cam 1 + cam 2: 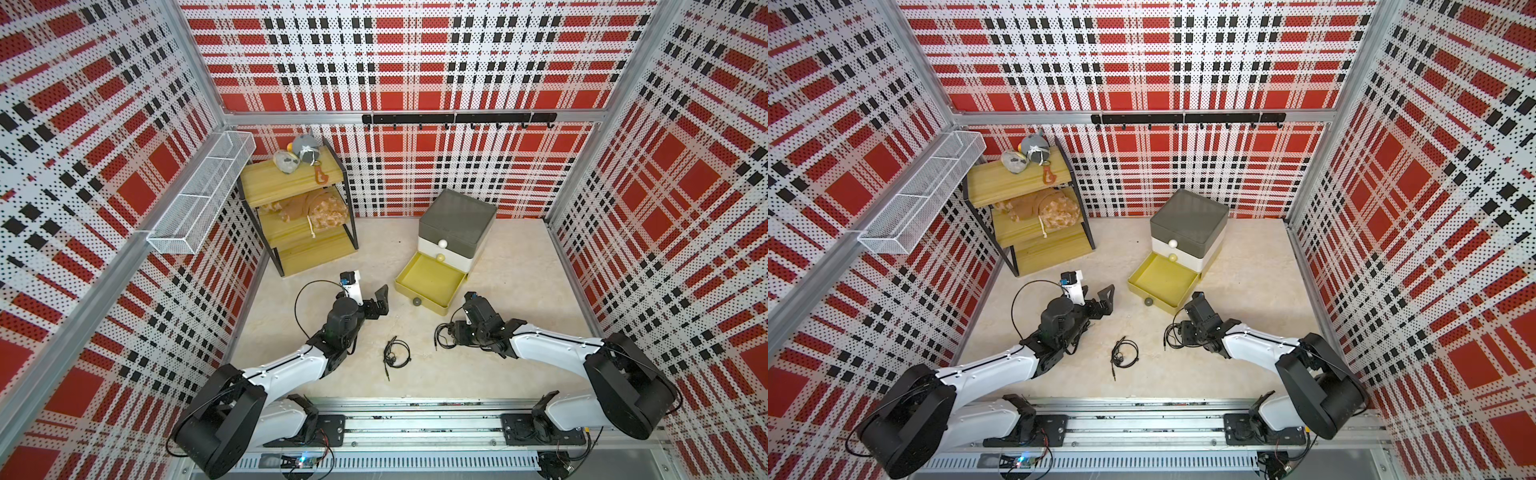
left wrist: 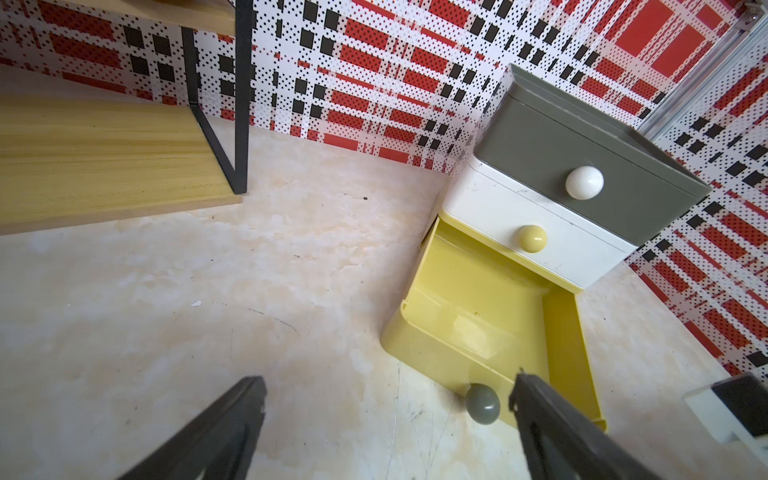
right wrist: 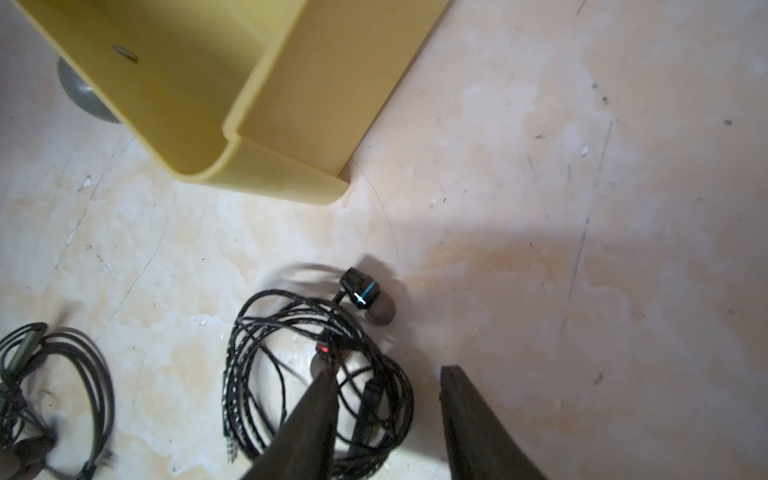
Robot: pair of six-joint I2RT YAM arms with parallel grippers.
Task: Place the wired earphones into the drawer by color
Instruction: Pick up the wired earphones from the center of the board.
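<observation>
no legible text anywhere, no labels, brand names, numbers or signs readable in any view

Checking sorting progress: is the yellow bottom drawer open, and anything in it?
Open and empty: the yellow drawer is pulled out of the cabinet, its visible floor bare.

We see both top views from high overhead, facing down, whole floor [image 1: 519, 257], near-identical. Left wrist cam: low, close, facing drawer [image 2: 540, 208]. Right wrist cam: closer, above earphones [image 3: 361, 293]. We find yellow tray [image 1: 428, 278] in all four.
</observation>
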